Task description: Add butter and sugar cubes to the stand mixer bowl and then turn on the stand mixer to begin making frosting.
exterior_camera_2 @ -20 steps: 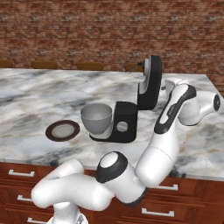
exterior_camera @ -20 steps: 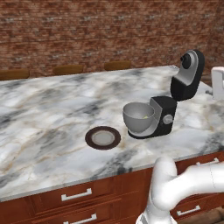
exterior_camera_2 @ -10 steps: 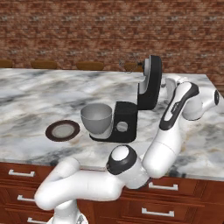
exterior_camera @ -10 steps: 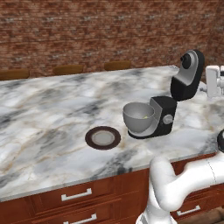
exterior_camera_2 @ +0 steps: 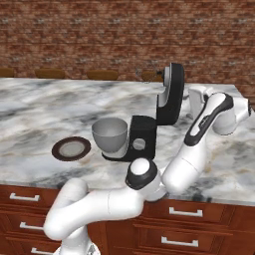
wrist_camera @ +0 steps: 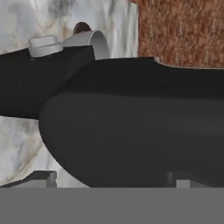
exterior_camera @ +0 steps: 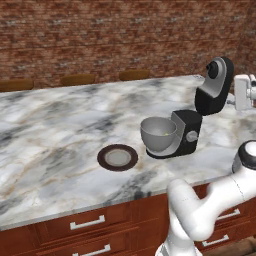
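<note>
The marble counter [exterior_camera: 60, 125] ran the width of the kitchen, with the mixer [exterior_camera: 200, 120] standing near its right end, head tilted up and back. The bowl [exterior_camera: 159, 134] sat in its cradle on the mixer's base, just left of the column. In the left base view a faint pale patch lay at the bottom of the bowl; it may have been the butter, though it was too small to be sure. The brown plate [exterior_camera: 117, 157] lay bare on the counter to the left of the bowl, apart from it. No sugar cubes could be made out on the counter.

The silver knob [exterior_camera_2: 139, 144] on the base faced the front edge of the counter.

The arm reached round the right side of the mixer, and the gripper [wrist_camera: 111, 177] hung close against the raised head, which loomed black across the hand view. Its jaws stood wide apart and held nothing.

As a judgement: the loading looked done or nearly so, and what was left was lowering the head and turning the knob. The mixer was not yet running, as far as could be told.
</note>
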{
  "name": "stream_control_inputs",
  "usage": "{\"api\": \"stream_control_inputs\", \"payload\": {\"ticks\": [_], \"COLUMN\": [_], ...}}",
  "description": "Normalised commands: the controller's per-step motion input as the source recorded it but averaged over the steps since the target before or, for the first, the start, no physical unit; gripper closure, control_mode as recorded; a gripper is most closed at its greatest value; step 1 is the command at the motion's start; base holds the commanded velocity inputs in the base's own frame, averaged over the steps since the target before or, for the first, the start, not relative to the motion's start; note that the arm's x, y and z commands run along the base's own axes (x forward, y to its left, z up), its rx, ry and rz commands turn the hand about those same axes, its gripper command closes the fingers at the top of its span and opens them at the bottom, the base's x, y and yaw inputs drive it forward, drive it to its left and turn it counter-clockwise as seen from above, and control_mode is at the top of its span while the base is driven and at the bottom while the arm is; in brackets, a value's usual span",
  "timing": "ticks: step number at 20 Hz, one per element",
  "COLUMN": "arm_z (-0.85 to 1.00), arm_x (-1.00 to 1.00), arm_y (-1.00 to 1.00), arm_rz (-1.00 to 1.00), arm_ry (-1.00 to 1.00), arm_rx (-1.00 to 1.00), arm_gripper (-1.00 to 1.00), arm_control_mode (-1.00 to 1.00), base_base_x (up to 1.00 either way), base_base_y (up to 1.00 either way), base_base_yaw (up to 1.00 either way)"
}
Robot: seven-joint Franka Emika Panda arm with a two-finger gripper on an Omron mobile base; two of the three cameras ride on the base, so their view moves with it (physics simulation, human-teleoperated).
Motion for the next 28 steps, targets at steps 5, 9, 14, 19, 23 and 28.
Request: {"api": "stream_control_inputs", "payload": {"ticks": [5, 9, 14, 19, 23, 28], "arm_z": [0.11, 0.08, 0.01, 0.00, -0.08, -0.31], "arm_x": [-0.52, -0.69, -0.79, -0.95, -1.00, -1.00], "arm_y": [0.43, 0.93, 1.00, 1.00, 1.00, 0.89], "arm_rz": [0.27, 0.28, 0.28, 0.29, 0.27, 0.22], "arm_ry": [-0.11, -0.16, -0.19, -0.27, -0.32, -0.34], "arm_rx": [-0.05, -0.20, -0.38, -0.52, -0.55, -0.50], "arm_gripper": [-1.00, -1.00, -1.00, -1.00, -1.00, -1.00], "arm_control_mode": [-1.00, -1.00, -1.00, -1.00, -1.00, -1.00], "base_base_x": [0.00, 0.00, 0.00, 0.00, 0.00, 0.00], "base_base_y": [0.00, 0.00, 0.00, 0.00, 0.00, 0.00], "base_base_yaw": [0.00, 0.00, 0.00, 0.00, 0.00, 0.00]}}
